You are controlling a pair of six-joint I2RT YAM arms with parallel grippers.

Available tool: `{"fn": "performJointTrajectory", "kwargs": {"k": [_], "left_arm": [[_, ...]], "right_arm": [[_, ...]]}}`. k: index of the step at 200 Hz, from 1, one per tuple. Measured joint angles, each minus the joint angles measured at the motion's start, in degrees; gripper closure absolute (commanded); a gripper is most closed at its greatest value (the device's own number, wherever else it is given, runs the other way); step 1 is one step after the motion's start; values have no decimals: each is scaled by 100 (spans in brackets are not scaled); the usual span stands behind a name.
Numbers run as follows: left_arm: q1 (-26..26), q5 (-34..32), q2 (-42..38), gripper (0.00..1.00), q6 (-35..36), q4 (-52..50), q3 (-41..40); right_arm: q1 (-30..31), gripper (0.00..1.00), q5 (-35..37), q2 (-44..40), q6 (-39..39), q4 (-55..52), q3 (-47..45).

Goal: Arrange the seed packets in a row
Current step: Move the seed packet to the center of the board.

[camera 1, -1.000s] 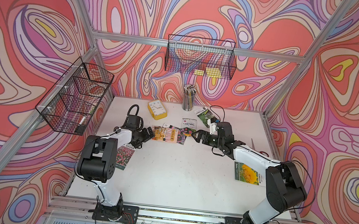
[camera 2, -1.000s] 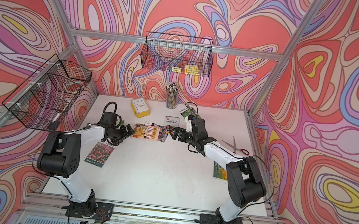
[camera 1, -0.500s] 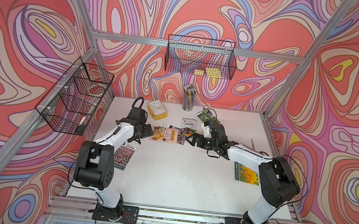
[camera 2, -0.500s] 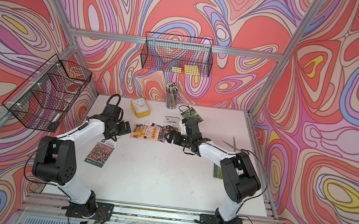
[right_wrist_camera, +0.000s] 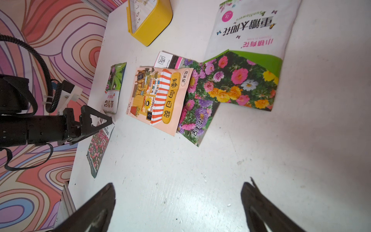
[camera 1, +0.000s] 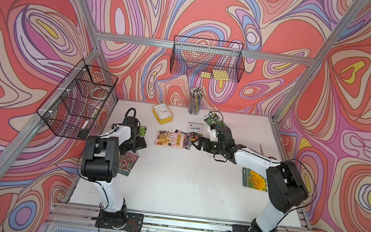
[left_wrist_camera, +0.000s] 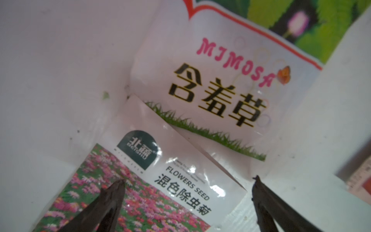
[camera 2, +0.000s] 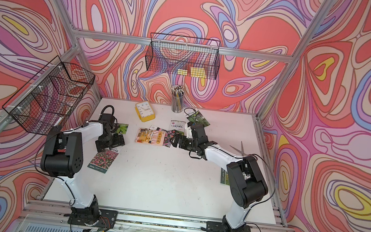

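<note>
Shopfront packet (camera 1: 169, 138) toward back edge, mid-surface, atop purple-flower packet (right_wrist_camera: 192, 120); white packet (right_wrist_camera: 251, 30) just beside. Mimosa packet (left_wrist_camera: 220, 96) and pink-field packet (left_wrist_camera: 152, 192) overlapping near left edge; left jaws wide, straddling latter's corner. Sunflower packet (camera 1: 255, 179) near right edge. Right jaws wide, empty, beside cluster.

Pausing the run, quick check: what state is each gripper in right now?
Left gripper: open, holding nothing, over a corner of the pink-flower packet.
Right gripper: open, holding nothing.

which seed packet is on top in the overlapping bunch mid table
The glossy orange shopfront packet with a red-and-white striped awning: it overlaps the purple-and-pink flower packet, and nothing covers it.
</note>
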Motion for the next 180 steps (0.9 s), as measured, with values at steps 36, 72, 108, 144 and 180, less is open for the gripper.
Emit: {"fn": "performJointTrajectory", "kwargs": {"k": [36,72,108,144,180], "left_arm": [[42,608,-186,5,-186,269,-256],[-160,1311,-391,6,-651,682,-535],[-1316,1851,-343,6,-1272,1394,-643],[-2367,2531,-68,7,-2269,2553,-647],[-2568,2361,-144,2,-2527,2227,-446]], "right_arm": [[0,2,-122,0,33,-7,0],[0,2,-352,227,153,42,118],[63,2,-614,621,461,144,133],[273,2,-815,911,1023,350,133],[354,4,-863,887,1823,702,-225]]}}
